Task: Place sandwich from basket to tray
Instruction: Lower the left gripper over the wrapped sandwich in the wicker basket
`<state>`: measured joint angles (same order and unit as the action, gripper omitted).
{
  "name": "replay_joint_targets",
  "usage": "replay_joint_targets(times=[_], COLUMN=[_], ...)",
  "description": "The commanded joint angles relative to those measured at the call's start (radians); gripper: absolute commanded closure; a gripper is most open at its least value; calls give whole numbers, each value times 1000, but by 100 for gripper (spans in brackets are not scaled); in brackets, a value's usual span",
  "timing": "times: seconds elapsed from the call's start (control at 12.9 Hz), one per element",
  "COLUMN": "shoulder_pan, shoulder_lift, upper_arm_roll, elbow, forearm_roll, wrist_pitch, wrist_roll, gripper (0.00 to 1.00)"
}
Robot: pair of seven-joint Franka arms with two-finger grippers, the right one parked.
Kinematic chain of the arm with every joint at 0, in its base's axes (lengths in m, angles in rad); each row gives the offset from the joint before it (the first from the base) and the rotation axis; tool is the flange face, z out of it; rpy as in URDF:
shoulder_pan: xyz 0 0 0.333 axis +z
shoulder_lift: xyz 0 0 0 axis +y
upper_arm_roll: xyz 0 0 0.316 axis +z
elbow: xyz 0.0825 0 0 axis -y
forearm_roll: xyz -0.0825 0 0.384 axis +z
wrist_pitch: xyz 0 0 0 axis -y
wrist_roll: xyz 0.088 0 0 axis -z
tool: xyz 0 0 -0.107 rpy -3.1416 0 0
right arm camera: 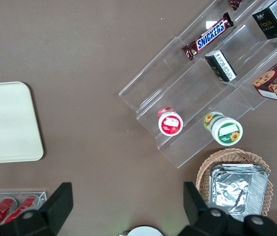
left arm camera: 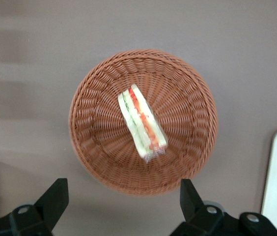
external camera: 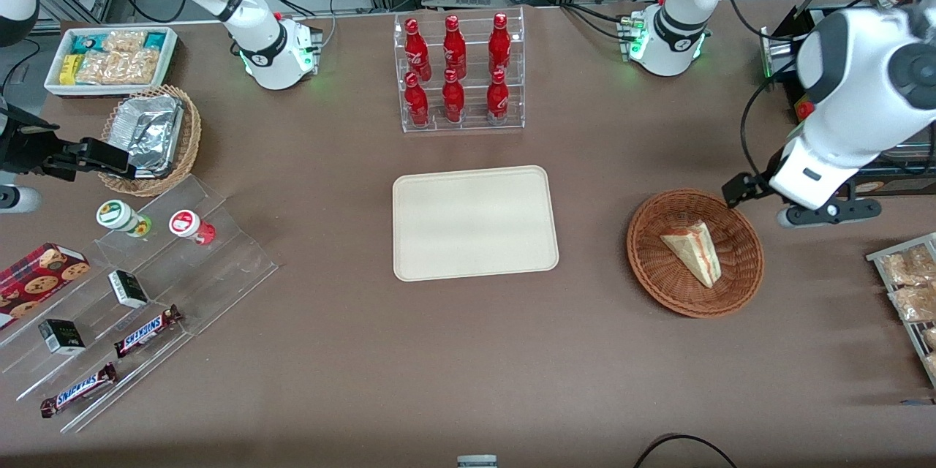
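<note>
On the brown table (external camera: 585,351), the sandwich (left arm camera: 142,125) lies in the basket (left arm camera: 87,125); the gripper (left arm camera: 124,196) hovers above, spread wide, empty. It looks light, soft, slippery-wrapped: pinch gently across its flat bread faces

The basket (external camera: 695,253) is reddish-brown woven wicker with a rough ribbed texture, the sandwich (external camera: 692,251) in it is wrapped in clear glossy film, the tray (external camera: 474,223) looks smooth matt plastic, and the open gripper (left arm camera: 124,201), above the basket, has matt black fingers.
</note>
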<state>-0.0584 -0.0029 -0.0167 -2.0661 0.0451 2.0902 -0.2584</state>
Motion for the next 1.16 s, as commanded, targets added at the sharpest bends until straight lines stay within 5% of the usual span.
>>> replay_joint_targets(times=[0.0, 0.54, 1.09], shoulder_pan=[0, -9, -20], shoulder_lift=[-11, 124, 204], upper_arm_roll=[-2, -5, -12], elbow=[-115, -147, -151], forearm_roll=[4, -1, -1], wrist_pitch=[141, 335, 419], wrist_roll=[-145, -349, -360], gripper=[0, 0, 0])
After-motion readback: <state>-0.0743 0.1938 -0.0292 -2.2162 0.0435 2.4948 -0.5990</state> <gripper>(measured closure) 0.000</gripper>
